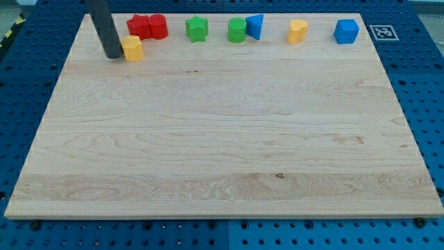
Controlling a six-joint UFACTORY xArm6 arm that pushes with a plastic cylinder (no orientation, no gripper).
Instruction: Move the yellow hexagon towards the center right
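Note:
The yellow hexagon lies near the view's top left of the wooden board. My tip stands right against the hexagon's left side, touching it or nearly so. The dark rod rises from there to the view's top edge. A second yellow block, rounded in shape, stands at the view's top right.
Along the view's top edge stand two red blocks side by side, a green star-like block, a green cylinder touching a blue triangular block, and a blue cube-like block. A marker tag lies off the board's top right corner.

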